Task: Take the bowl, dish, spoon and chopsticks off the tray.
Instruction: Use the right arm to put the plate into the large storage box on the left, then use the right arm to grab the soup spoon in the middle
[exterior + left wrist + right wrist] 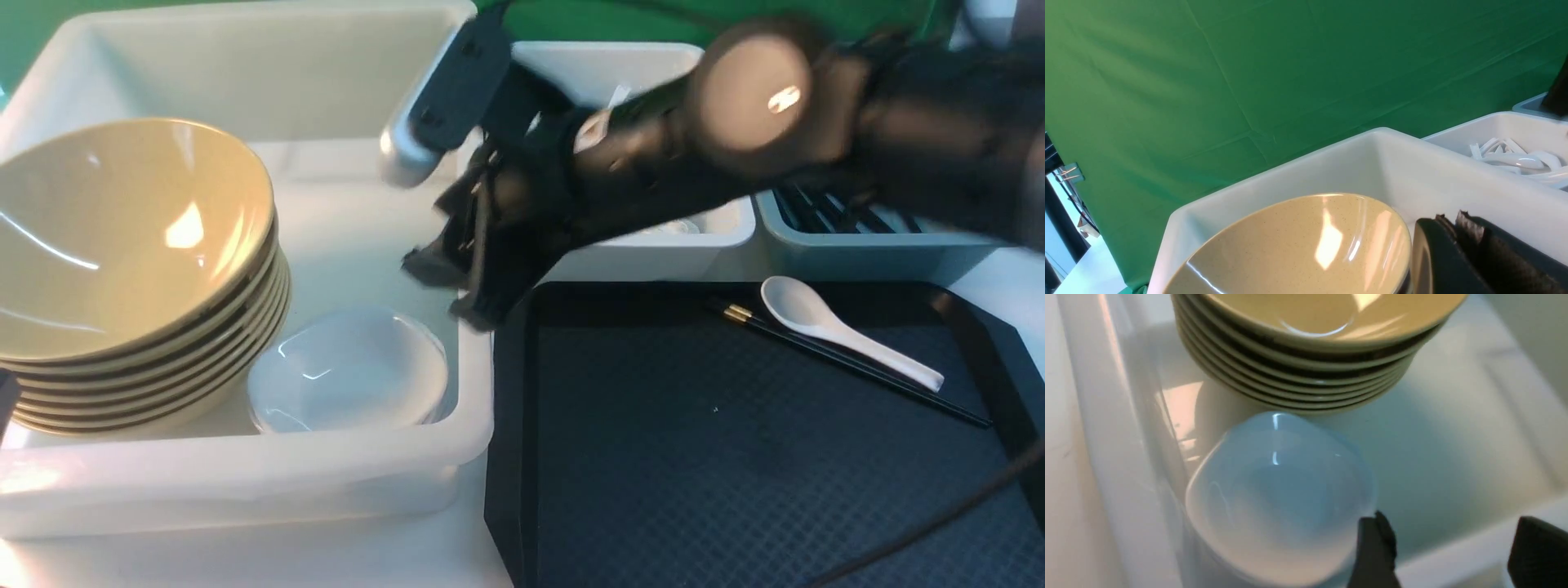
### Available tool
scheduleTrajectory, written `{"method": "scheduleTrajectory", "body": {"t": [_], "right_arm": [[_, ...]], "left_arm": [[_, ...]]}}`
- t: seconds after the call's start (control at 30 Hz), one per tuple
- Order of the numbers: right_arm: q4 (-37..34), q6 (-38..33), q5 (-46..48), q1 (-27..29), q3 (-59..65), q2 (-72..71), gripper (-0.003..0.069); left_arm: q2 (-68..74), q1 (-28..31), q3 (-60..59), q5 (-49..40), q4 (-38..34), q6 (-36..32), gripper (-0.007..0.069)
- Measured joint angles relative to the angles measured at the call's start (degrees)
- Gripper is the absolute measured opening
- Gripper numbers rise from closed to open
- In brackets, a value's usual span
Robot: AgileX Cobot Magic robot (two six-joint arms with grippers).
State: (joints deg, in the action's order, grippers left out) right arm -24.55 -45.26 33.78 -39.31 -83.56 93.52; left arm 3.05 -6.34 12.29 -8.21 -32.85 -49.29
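Note:
The black tray point(735, 457) holds only the white spoon point(841, 327) and the black chopsticks point(865, 366), lying side by side at its far right. The mustard-yellow bowl point(122, 237) tops a stack inside the big white tub; it also shows in the wrist views point(1298, 245) point(1323, 318). A white dish point(347, 371) point(1278, 490) rests on other white dishes beside that stack. My right gripper point(449, 290) point(1453, 535) hangs open just above the dish's edge, over the tub's right wall, holding nothing. My left gripper point(1453, 222) is shut and empty next to the bowl's rim.
The big white tub point(245, 469) stands left of the tray. Behind the tray sit a small white tub point(653, 261) with several white spoons point(1515, 159) and a grey-blue tub point(857, 253) with dark sticks. My right arm crosses above the tray's far edge.

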Motion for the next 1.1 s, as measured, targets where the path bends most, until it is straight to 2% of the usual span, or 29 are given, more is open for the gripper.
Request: {"method": "scheduleTrajectory", "body": {"t": [0.03, 0.2, 0.23, 0.3, 0.4, 0.5, 0.7, 0.87, 1.03, 1.1], "right_arm": [[0.7, 0.82, 0.37, 0.18, 0.0, -1.08, 0.0463], [20.05, 15.45, 10.55, 6.3, 0.01, -10.81, 0.0463], [24.97, 22.04, 15.03, 10.23, 0.71, -12.45, 0.0459], [28.44, 27.92, 18.84, 16.06, 3.7, -12.89, 0.0457], [29.19, 31.01, 17.12, 23.16, 12.56, -11.91, 0.0456], [29.08, 30.84, 7.61, 27.3, 23.62, -8.83, 0.0456], [28.74, 31.42, -6.21, 32.64, 29.38, -1.06, 0.0456], [28.74, 32.12, -9.8, 34.24, 29.38, 4.15, 0.0442], [28.49, 32.12, -10.92, 34.39, 29.06, 8.47, 0.0393], [28.43, 32.01, -10.54, 34.31, 28.56, 8.76, 0.0324]], "left_arm": [[0.0, 0.0, 0.0, 0.0, 0.0, 0.0, 0.0008], [0.0, 0.0, 0.0, -0.15, -0.13, 0.12, 0.0008], [0.0, 0.0, 0.0, -0.15, -0.17, 0.12, 0.0008], [0.0, 0.0, 0.0, -0.15, -0.19, 0.06, 0.0008], [0.0, 0.0, 0.0, -0.15, -0.31, 0.06, 0.0008], [0.0, 0.0, 0.0, -0.15, -0.36, 0.12, 0.0008], [0.0, 0.0, 0.0, -0.15, -0.36, 0.12, 0.0008], [0.0, 0.0, 0.0, -0.15, -0.36, 0.12, 0.0008], [0.0, 0.0, 0.0, -0.15, -0.36, 0.12, 0.0008], [0.0, 0.0, 0.0, -0.15, -0.36, 0.12, 0.0008]]}}
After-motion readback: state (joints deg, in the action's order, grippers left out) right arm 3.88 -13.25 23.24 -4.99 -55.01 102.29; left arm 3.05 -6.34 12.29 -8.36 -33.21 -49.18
